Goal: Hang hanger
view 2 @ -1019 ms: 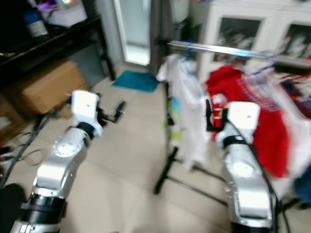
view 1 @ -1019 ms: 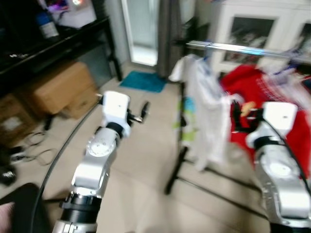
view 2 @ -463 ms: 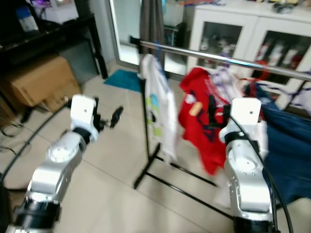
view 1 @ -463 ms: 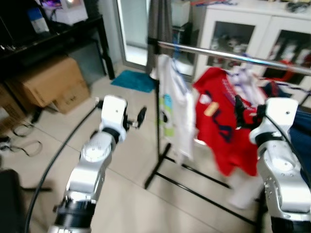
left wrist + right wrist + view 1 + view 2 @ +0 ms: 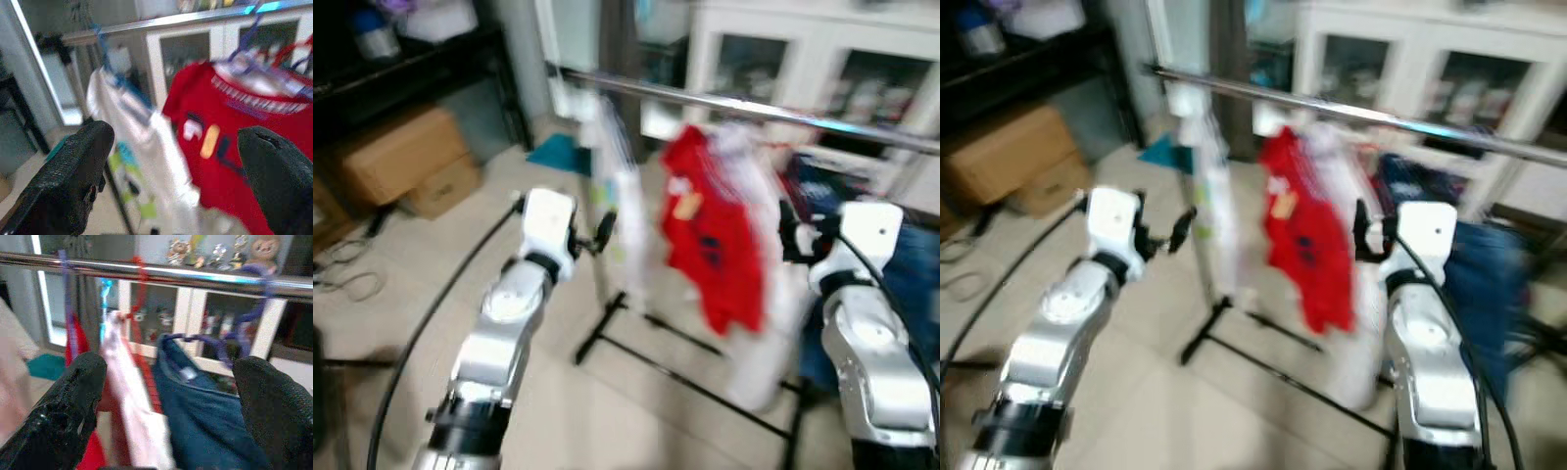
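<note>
While the head views smear with blur, the room still reads — pale tiled floor point(image 5: 401, 323), a cardboard box point(image 5: 396, 162) under a dark shelf on the robot's left, a white glass-door cabinet point(image 5: 1410, 69) at the back. Across the middle runs the clothes rail point(image 5: 734, 106), a shiny metal bar on a black stand, its long axis going from far-left to near-right across the scene. Hanging along it, left to right: a white shirt point(image 5: 139, 147), a red shirt point(image 5: 710, 230), a pale garment, then a blue garment point(image 5: 205, 416).

Hangers are hard to pick out from the head; in the right wrist view a purple hanger point(image 5: 222, 345) hooks over the rail and carries the blue garment, its hook pointing up at the bar. More purple and red hanger wire sits above the red shirt's collar, too blurred to count.

Left gripper point(image 5: 171, 171) is raised in front of the white and red shirts, fingers spread wide, holding nothing. Right gripper point(image 5: 166, 406) faces the rail by the blue garment — fingers wide apart too, empty.
</note>
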Motion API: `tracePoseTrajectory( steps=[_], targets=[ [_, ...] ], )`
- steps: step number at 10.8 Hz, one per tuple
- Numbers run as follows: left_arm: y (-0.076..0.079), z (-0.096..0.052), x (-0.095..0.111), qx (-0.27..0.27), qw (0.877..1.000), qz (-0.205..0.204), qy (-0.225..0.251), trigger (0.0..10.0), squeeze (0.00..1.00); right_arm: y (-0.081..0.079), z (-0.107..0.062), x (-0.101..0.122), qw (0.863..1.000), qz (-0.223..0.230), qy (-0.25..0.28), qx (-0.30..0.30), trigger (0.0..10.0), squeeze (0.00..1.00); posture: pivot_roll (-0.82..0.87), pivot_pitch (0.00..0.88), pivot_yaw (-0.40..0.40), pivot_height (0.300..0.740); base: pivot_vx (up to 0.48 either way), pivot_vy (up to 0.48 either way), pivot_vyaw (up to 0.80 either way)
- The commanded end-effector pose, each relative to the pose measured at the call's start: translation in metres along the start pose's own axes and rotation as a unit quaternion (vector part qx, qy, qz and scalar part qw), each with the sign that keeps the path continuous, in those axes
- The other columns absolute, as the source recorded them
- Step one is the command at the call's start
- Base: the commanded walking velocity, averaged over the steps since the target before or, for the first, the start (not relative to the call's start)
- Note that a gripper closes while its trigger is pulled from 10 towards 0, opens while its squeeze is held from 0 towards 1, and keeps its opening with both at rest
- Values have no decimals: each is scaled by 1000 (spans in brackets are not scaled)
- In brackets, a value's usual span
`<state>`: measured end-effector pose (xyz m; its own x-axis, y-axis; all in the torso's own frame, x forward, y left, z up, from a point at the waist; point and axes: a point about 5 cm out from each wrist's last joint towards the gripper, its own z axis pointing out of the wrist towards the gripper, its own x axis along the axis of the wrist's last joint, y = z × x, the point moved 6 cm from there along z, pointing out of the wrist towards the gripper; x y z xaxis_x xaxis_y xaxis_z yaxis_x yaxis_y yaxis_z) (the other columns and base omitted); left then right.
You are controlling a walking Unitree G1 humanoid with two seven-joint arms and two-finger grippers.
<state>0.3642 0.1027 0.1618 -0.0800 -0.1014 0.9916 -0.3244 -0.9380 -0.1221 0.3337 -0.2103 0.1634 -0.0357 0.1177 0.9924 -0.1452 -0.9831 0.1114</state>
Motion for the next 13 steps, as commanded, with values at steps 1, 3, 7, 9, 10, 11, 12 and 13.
tracePoseTrajectory(
  steps=[1, 3, 7, 9, 10, 11, 12, 13],
  targets=[
    [-11, -2, -1, 22, 1000, -4, 1, 10000, 278, -6, 1, 4, 1000, 3, 2, 8, 10000, 1000, -71, 0, 78, 740, 0, 0, 0],
    [-9, 1, -1, 18, 1000, -14, -3, 10000, 302, -12, 2, 0, 1000, 5, -12, 20, 10000, 1000, -69, 0, 76, 740, 0, 0, 0],
    [-12, 1, -2, 12, 1000, -12, -2, 10000, 290, -20, 7, 7, 1000, 8, -4, 28, 10000, 1000, -59, 0, 72, 740, 394, 0, -194],
    [-11, 1, -2, 9, 1000, -11, -3, 10000, 290, -21, 8, 6, 999, 7, -9, 30, 10000, 1000, -59, 0, 72, 740, 345, 0, 0],
    [-11, 1, -2, 8, 1000, -10, -3, 10000, 290, -20, 8, 4, 999, 7, -17, 27, 10000, 1000, -59, 0, 72, 740, 341, 0, -763],
    [-10, 1, -2, 5, 1000, -9, -2, 10000, 290, -18, 8, 7, 1000, 8, -6, 24, 10000, 1000, -59, 0, 72, 740, 322, 0, -538],
    [-8, 0, -1, -2, 1000, -7, -1, 10000, 282, -15, 8, 10, 1000, 8, 0, 23, 10000, 1000, -59, 0, 71, 740, 277, 0, 0],
    [-1, -2, 3, -34, 999, 1, 8, 10000, 278, -8, 7, 14, 1000, 6, 4, 23, 10000, 1000, -56, 0, 70, 740, 0, 0, 0]
  ],
)
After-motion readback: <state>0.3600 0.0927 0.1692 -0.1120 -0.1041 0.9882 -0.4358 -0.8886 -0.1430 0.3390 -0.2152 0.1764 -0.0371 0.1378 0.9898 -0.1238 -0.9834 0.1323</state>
